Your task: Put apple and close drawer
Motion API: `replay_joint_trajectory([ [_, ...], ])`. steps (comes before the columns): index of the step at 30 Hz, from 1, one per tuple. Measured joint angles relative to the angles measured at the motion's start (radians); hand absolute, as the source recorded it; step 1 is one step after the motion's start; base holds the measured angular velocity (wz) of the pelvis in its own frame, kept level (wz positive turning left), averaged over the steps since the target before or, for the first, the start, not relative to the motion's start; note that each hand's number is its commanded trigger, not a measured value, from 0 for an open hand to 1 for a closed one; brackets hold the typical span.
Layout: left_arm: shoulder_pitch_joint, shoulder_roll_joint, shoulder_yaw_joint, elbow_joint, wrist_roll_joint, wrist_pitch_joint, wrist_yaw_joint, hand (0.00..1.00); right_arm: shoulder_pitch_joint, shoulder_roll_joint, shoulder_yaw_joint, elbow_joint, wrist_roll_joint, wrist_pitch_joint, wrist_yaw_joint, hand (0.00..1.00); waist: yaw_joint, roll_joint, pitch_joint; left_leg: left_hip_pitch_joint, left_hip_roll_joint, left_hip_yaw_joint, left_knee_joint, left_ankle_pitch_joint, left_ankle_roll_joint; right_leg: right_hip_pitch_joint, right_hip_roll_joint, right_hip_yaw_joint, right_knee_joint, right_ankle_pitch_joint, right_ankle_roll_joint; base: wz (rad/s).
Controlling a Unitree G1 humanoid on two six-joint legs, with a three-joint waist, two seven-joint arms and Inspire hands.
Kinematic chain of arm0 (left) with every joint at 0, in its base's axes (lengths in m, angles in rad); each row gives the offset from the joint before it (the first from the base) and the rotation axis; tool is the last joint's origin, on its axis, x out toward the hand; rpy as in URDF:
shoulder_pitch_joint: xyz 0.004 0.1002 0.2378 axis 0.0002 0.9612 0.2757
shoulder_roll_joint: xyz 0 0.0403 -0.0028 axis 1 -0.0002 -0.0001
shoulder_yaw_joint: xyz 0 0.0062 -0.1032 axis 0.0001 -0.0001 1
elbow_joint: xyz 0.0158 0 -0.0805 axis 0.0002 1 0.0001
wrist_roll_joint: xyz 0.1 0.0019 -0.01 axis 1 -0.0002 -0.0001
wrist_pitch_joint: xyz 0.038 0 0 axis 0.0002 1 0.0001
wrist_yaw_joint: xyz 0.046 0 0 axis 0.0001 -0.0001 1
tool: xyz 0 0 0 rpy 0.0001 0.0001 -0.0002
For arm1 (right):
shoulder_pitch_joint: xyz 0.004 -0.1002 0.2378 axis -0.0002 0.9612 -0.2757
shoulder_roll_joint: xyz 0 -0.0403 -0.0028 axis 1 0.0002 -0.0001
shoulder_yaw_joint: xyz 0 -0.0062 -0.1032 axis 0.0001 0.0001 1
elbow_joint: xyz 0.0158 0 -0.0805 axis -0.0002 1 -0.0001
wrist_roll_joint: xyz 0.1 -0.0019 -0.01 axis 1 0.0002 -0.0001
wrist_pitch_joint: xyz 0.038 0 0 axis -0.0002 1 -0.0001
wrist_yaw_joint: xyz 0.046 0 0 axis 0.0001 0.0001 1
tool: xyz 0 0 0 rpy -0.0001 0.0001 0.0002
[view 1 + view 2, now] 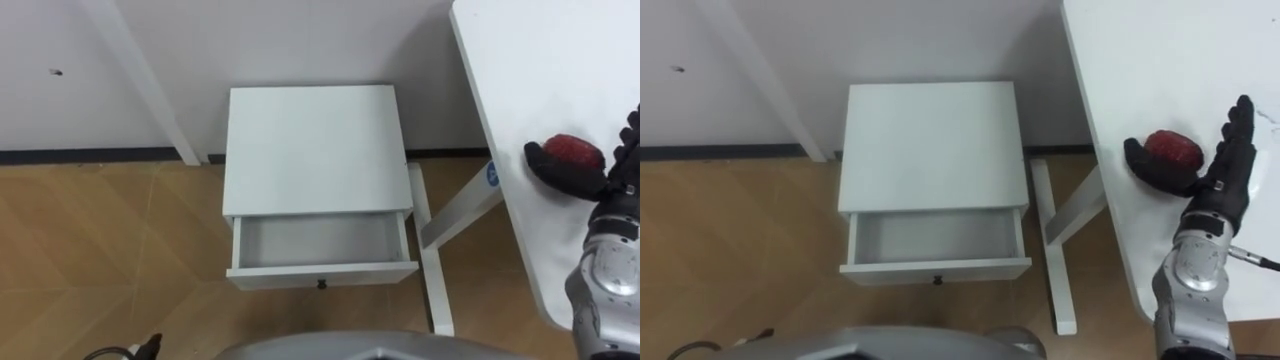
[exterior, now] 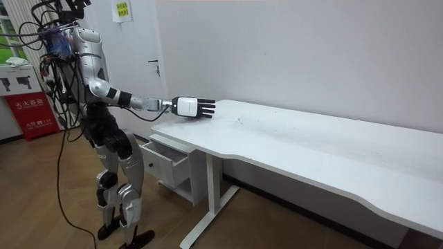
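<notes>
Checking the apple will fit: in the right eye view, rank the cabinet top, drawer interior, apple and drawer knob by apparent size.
1. cabinet top
2. drawer interior
3. apple
4. drawer knob
The apple, on the desk, is nearer the camera, so looks oversized.

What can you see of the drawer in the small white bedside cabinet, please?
The white drawer of the small white bedside cabinet is pulled out towards the robot. It looks like painted board: a flat front panel with a small dark knob at its middle, thin side walls and a pale grey floor. Nothing shows inside. It sits level under the cabinet top, beside the white desk's leg. Nothing touches it.
</notes>
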Motion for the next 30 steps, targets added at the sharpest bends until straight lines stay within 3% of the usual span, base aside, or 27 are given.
replay_joint_trajectory([
  [10, -0.001, -0.001, 0.0, 0.0, 0.0, 0.0, 0.001, 0.0, -0.001, 0.0, 0.009, 0.018, -0.01, -0.005, 0.019, 0.02, -0.005, 0.001, 0.0019, 0.0, 0.0, 0.001, 0.0, 0.0, 0.0, 0.0, 0.0, 0.0, 0.001, 0.0, 0.0, 0.0],
  [11, -0.001, -0.001, 0.0, 0.0, 0.0, 0.0, 0.001, 0.0, 0.0, 0.0, 0.009, 0.022, -0.018, -0.007, 0.02, 0.77, -0.005, 0.001, 0.0019, 0.0, 0.0, 0.001, 0.0, 0.0, 0.0, -0.001, 0.0, -0.001, 0.001, 0.0, 0.0, 0.0],
  [12, 0.0, -0.001, 0.0, 0.0, 0.0, 0.0, 0.0, 0.0, 0.0, 0.0, 0.008, 0.023, -0.035, -0.008, 0.025, 1.0, -0.006, 0.0, 0.0017, 0.0, 0.0, 0.001, 0.0, 0.0, 0.0, -0.002, 0.0, -0.001, 0.001, 0.0, 0.0, 0.0],
  [30, 0.005, -0.001, 0.0, 0.0, 0.007, -0.001, -0.003, 0.0, 0.0, 0.0, -0.031, 0.057, -0.123, -0.03, 0.012, 1.0, -0.02, 0.0, -0.0024, -0.006, 0.005, 0.0, 0.001, -0.001, -0.001, 0.002, 0.001, -0.015, 0.006, 0.0, 0.0, 0.0],
])
